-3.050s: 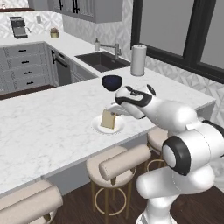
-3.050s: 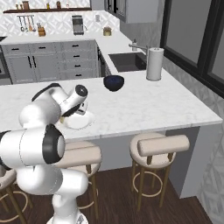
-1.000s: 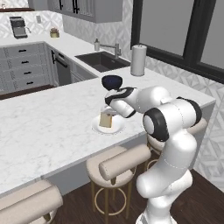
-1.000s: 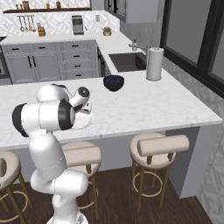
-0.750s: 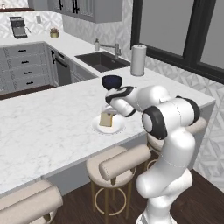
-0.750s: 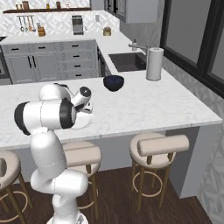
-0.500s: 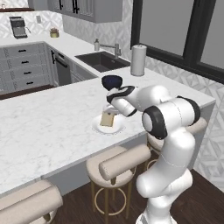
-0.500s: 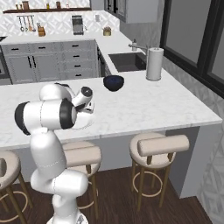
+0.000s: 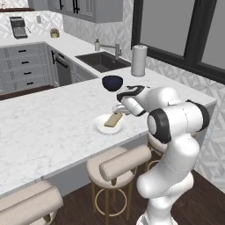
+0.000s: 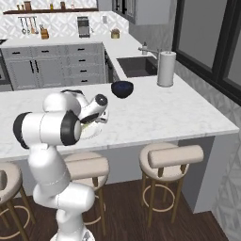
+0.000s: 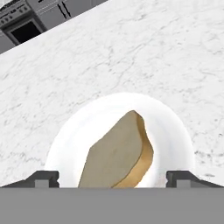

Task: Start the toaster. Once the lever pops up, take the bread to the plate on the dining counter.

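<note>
Bread (image 11: 120,153) tilted on plate (image 11: 175,131) atop marble dining surface (image 9: 44,132), claw (image 11: 112,177) open just above it, dark blue bowl (image 9: 112,82) beyond plate

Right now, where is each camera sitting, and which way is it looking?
Left base view: behind the arm's left, looking down at the dining counter; white arm rises at lower right.
Right base view: behind its right, facing the same counter; arm rises at lower left, the coffee machine far back.
Hand view: on the hand, looking down at the bread tilted on the plate; the open gripper tips show at the bottom.
Both base views share the dark blue bowl and paper towel roll.
</note>
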Controlling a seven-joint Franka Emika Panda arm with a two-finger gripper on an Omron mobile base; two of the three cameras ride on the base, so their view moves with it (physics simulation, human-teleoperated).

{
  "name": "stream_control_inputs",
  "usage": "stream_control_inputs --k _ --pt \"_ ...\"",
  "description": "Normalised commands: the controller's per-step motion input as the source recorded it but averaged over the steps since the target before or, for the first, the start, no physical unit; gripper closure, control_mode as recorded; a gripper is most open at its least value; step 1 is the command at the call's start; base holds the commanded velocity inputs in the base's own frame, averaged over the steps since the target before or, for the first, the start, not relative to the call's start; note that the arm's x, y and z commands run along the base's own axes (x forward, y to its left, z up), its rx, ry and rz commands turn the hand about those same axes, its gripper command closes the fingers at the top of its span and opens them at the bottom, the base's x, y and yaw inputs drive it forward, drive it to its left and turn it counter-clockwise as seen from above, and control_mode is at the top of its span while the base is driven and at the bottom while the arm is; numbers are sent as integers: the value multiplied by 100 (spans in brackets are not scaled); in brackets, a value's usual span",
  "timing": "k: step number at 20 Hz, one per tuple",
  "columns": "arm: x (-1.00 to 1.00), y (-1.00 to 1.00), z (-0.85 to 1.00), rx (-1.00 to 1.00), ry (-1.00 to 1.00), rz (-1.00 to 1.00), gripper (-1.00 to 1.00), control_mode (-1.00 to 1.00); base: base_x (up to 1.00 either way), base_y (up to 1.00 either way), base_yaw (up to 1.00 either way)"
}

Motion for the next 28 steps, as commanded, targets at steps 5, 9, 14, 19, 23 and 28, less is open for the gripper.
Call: stream_control_inputs --k 5,9,14,19,23,28 --pt "-13 -41 14 -4 -6 0 -100 -100 0 0 0" --pt "-61 -12 61 -1 -18 0 -100 -100 0 0 0" --pt "-100 -1 100 0 -38 3 -100 -100 0 0 0" --pt "-100 -5 100 -6 -29 3 -100 -100 0 0 0" --pt "-100 -4 100 -8 -35 4 -100 -100 0 0 0" --pt "-46 11 54 -5 -30 11 -100 -100 0 0 0"
